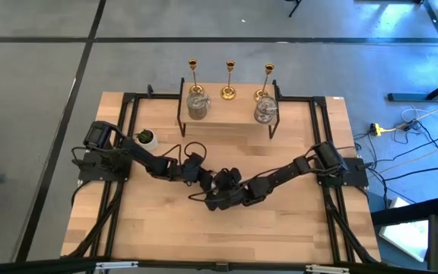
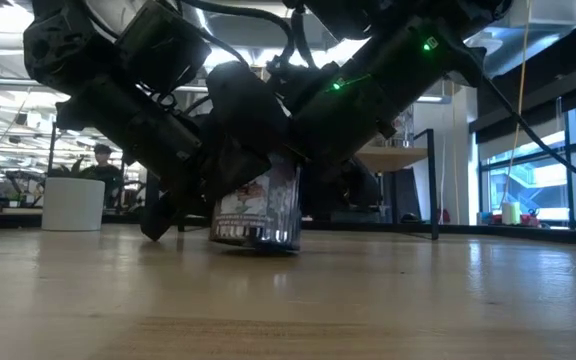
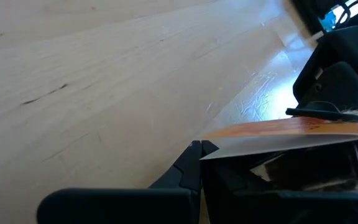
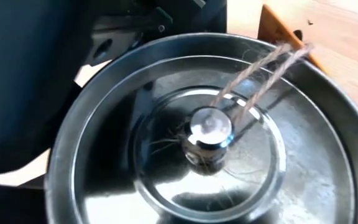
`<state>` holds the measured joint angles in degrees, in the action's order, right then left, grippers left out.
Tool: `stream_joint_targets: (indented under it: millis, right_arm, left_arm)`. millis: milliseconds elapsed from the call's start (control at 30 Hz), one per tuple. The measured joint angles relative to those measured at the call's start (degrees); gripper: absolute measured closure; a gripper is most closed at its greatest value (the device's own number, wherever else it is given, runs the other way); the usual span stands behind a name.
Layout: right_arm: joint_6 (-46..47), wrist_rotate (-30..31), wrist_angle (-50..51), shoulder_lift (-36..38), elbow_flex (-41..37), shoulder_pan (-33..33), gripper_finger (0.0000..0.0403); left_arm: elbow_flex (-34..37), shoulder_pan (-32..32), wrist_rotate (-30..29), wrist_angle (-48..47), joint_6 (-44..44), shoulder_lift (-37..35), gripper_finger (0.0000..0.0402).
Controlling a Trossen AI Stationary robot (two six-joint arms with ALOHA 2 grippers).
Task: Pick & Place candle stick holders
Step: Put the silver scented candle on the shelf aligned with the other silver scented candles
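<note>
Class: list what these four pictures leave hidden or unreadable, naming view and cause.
High view: the middle silvery-glass holder, covered by the left arm and right arm.
Low view: the gold holders, hidden behind those arms.
Left wrist view: the label, seen edge-on, print unreadable.
Right wrist view: the holder's sides, cut off by the edges.

wooden table [image 1: 158, 221], silvery holder [image 2: 258, 212], plant pot [image 1: 146, 138]

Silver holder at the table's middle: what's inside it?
Looking down into the silver holder, there is a small round metal stud at its centre and a twine loop tied to it. No candle shows. The rim's near side is cut off by the picture's edge.
</note>
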<state>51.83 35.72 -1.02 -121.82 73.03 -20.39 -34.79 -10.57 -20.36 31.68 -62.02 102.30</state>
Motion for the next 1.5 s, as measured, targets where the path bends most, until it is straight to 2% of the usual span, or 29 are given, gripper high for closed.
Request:
stream_joint_targets:
  millis: [267, 533, 667, 900, 1000, 1233, 1400, 1500]
  right_arm:
    - [-1.96, -2.35, 5.20, 2.81, 2.51, -1.39, 0.0049]
    - [-2.82, 3.46, 17.74, 6.89, 8.79, -2.17, 0.0049]
    - [-2.50, 8.56, 23.85, 7.91, 13.13, -2.07, 0.0049]
    - [-2.48, 19.24, 36.79, 8.57, 23.06, 1.45, 0.0049]
    - [-2.37, 20.63, 41.68, 8.57, 25.93, 4.68, 0.0049]
    - [5.81, 17.68, 51.20, 8.52, 27.69, 13.94, 0.0049]
    - [0.81, 16.55, 50.37, 8.48, 27.65, 17.80, 0.0049]
    - [0.98, 17.01, 51.00, 8.48, 27.63, 18.93, 0.0049]
  left_arm:
    - [-0.04, -0.35, -6.03, -3.79, 0.19, -5.50, 0.0400]
    - [-0.02, -0.04, -21.37, -19.11, 0.62, -19.44, 0.0400]
    - [0.10, 0.04, -27.07, -26.28, 0.24, -27.23, 0.0400]
    - [0.06, -0.95, -29.30, -30.41, 2.96, -36.06, 0.0400]
    - [0.02, -2.22, -30.11, -31.36, 3.25, -37.97, 0.0400]
    - [0.00, -5.40, -31.29, -32.02, 3.06, -38.83, 0.0400]
    - [0.00, -6.91, -32.54, -32.29, 2.58, -38.62, 0.0400]
    - [0.00, -7.10, -32.62, -32.76, 1.67, -38.64, 0.0400]
